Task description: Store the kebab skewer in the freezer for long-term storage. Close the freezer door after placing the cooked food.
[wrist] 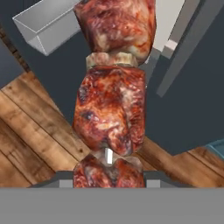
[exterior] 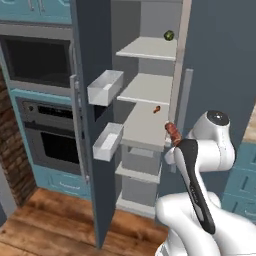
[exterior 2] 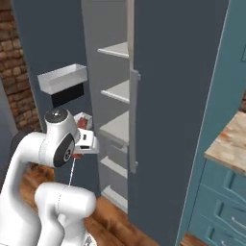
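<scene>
My gripper (exterior: 174, 141) is shut on the kebab skewer (exterior: 171, 130), whose reddish-brown meat chunks stick up from the hand just in front of the freezer's middle shelf (exterior: 145, 127). In the hand view the kebab skewer (wrist: 111, 109) runs up the centre from the gripper (wrist: 109, 177), with the pale stick showing between chunks. The freezer (exterior 2: 115, 127) stands open with pale grey shelves. The freezer door (exterior: 92, 165) is swung out to the left, seen nearly edge-on, with two white bins (exterior: 105, 87) on its inner side. In the right base view the gripper (exterior 2: 82, 130) holds the kebab skewer (exterior 2: 82, 123) left of the shelves.
A small round green item (exterior: 169, 35) lies on the top shelf. A small reddish bit (exterior: 156, 109) lies on the middle shelf. The shut matching door (exterior 2: 178, 120) with its grey handle (exterior 2: 133, 120) stands right of the opening. Black-fronted ovens (exterior: 42, 62) stand behind the open door, over a wooden floor (wrist: 39, 131).
</scene>
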